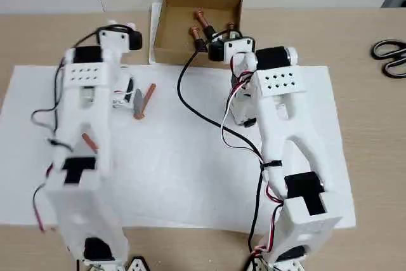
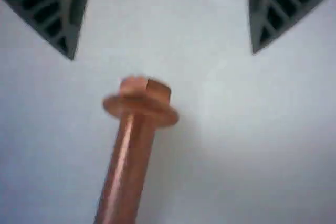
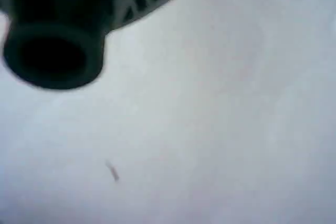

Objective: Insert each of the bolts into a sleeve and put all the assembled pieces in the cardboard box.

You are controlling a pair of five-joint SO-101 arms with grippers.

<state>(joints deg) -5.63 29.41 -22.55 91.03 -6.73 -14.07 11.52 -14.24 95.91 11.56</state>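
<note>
High view, nearest first: one loose bolt lies by the left arm. Farther on, the left gripper hangs spread over a second bolt on the paper. The right gripper seems to pinch a sleeve. Farthest, the cardboard box holds assembled pieces, so I judge the task past halfway.

Left arm and right arm stretch forward side by side, wrists bent downward. The left gripper points at the table with its jaws wide apart. The right gripper is clamped on a black sleeve.
</note>
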